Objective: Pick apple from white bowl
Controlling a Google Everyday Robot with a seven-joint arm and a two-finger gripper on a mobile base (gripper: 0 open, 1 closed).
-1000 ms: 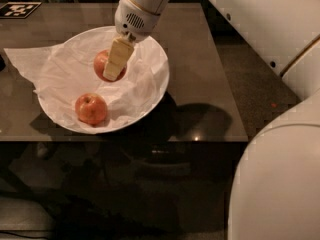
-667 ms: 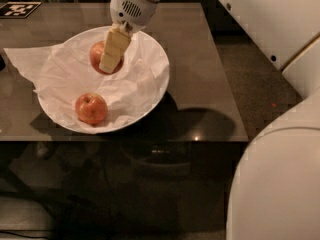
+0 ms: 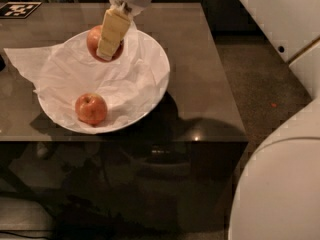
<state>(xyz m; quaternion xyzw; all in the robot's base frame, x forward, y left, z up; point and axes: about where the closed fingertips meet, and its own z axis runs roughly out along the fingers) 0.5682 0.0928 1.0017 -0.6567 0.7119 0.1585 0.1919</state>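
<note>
The apple [image 3: 93, 40], deep red, is gripped between the cream fingers [image 3: 113, 30] of my gripper [image 3: 103, 50], which is shut on it. It hangs over the far side of the white bowl [image 3: 164, 70] and appears lifted off the wrinkly white paper sheet [image 3: 55, 66] that lines the bowl. The near finger covers the apple's right half. A second, paler pinkish-orange apple [image 3: 91, 108] lies in the bowl's near left part.
The bowl stands on a dark glossy table [image 3: 200, 84] whose front edge runs just below it. A black-and-white marker tag [image 3: 19, 9] lies at the far left corner. The robot's white body [image 3: 280, 184] fills the lower right.
The gripper, shut on the red apple, has risen and moved toward the bowl's far rim, carrying the apple off the paper. The other apple has not moved.
</note>
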